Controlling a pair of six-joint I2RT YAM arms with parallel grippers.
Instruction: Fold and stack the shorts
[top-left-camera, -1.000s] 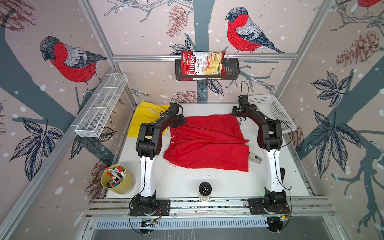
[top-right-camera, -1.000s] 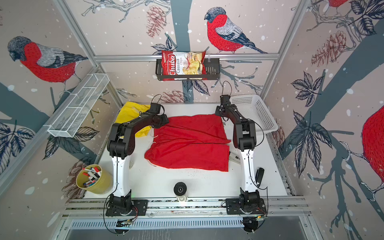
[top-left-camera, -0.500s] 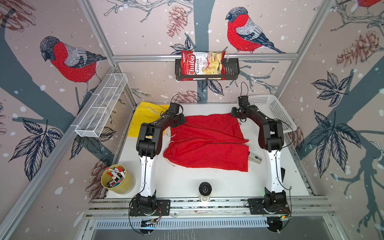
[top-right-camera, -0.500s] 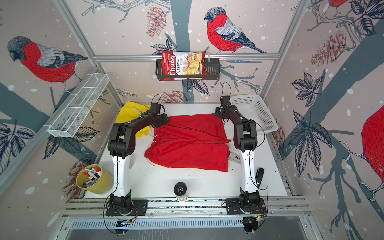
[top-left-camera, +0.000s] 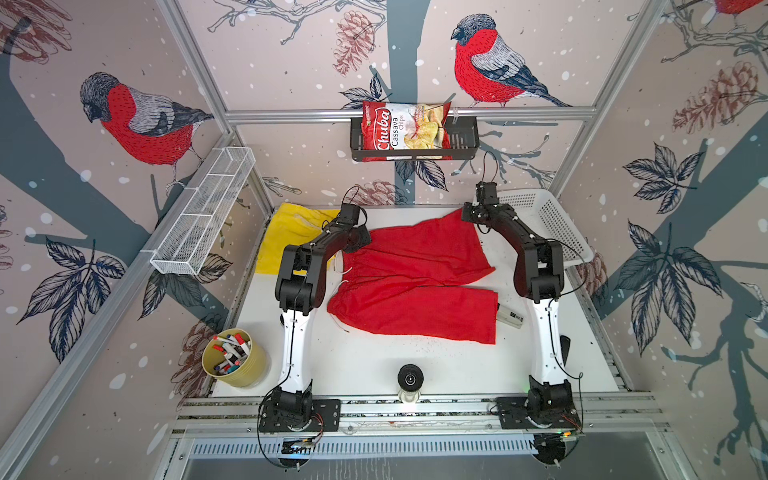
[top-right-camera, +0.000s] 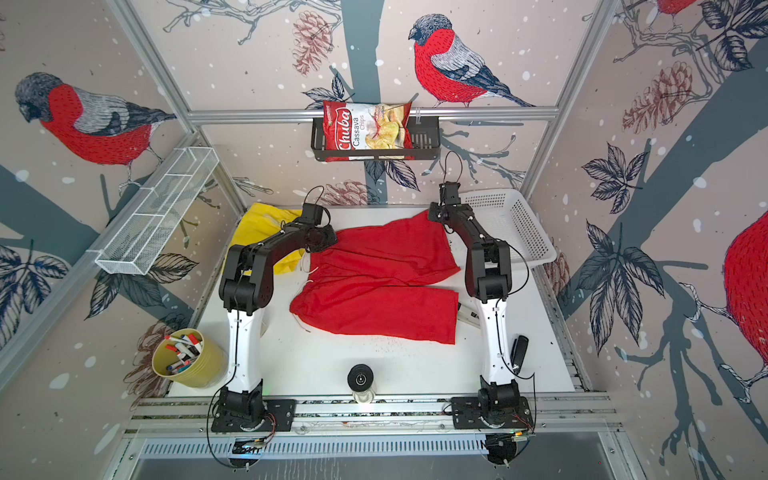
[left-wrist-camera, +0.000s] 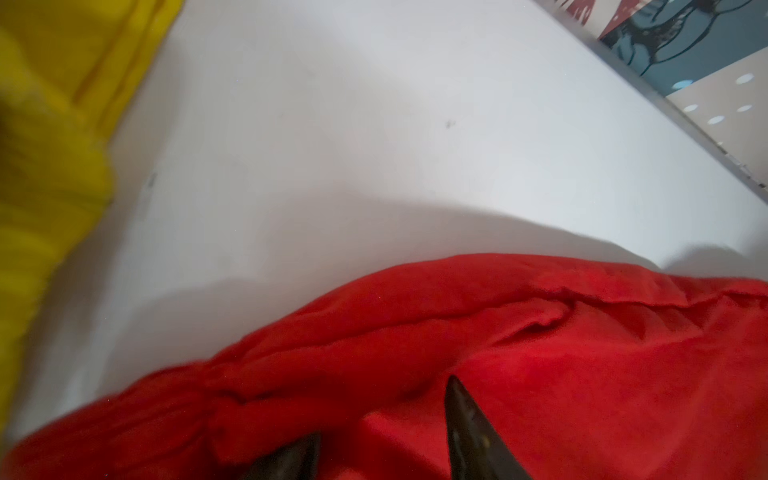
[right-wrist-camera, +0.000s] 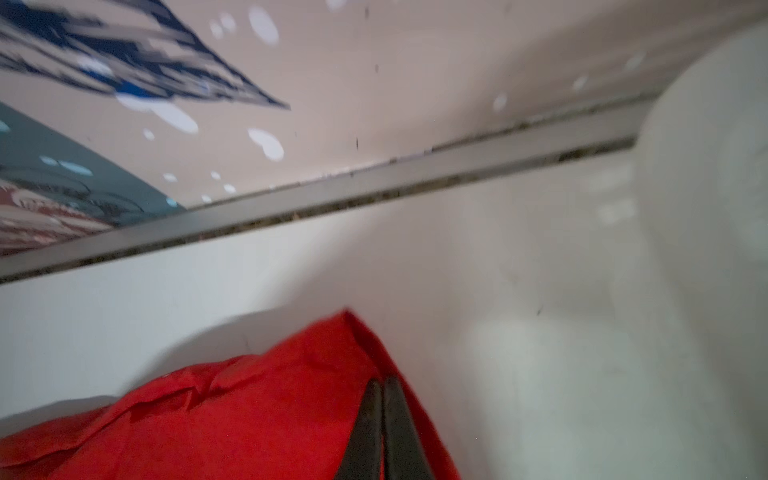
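Right gripper (right-wrist-camera: 383, 380): jaws shut on a corner of the red shorts (top-left-camera: 415, 286). Left gripper (left-wrist-camera: 385, 406): jaws half open astride the cloth; better to close them fully, then lift both evenly.

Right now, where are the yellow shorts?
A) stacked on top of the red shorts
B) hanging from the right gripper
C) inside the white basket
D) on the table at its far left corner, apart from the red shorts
D: in both top views the yellow shorts lie on the table at its far left corner. The left wrist view shows bare table between them and the red shorts. No yellow shows in the white basket.
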